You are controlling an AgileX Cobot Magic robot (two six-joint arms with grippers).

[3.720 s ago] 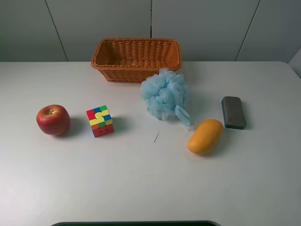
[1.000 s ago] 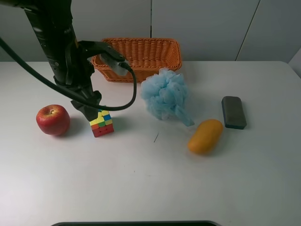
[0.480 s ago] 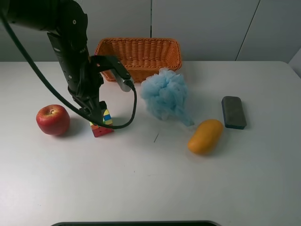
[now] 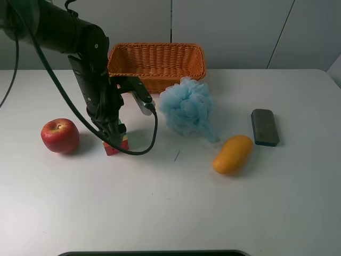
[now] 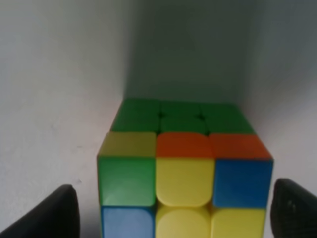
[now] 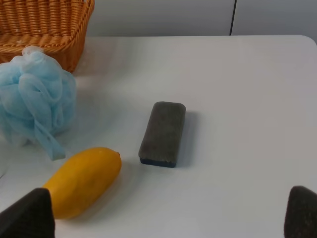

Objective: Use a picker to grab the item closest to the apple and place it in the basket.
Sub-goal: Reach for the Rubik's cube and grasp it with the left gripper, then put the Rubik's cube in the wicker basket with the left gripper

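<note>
The red apple (image 4: 60, 135) sits at the left of the white table. The multicoloured puzzle cube (image 4: 114, 147) stands just right of it, closest to the apple. My left gripper (image 4: 115, 134) is down over the cube, mostly hiding it. In the left wrist view the gripper (image 5: 173, 215) is open, with a dark fingertip (image 5: 47, 213) on each side of the cube (image 5: 183, 171), not pressing on it. The wicker basket (image 4: 155, 64) stands at the back. My right gripper (image 6: 163, 218) is open and empty, out of the exterior high view.
A light blue bath pouf (image 4: 186, 108) lies in front of the basket, close to the right of my left arm. An orange mango (image 4: 232, 153) and a grey block (image 4: 265, 127) lie further right. The right wrist view shows the pouf (image 6: 34, 101), mango (image 6: 84, 181) and block (image 6: 162, 133).
My left arm came in from the upper left and has lowered over the cube, covering more of it now. The cube and the other objects have not moved.
</note>
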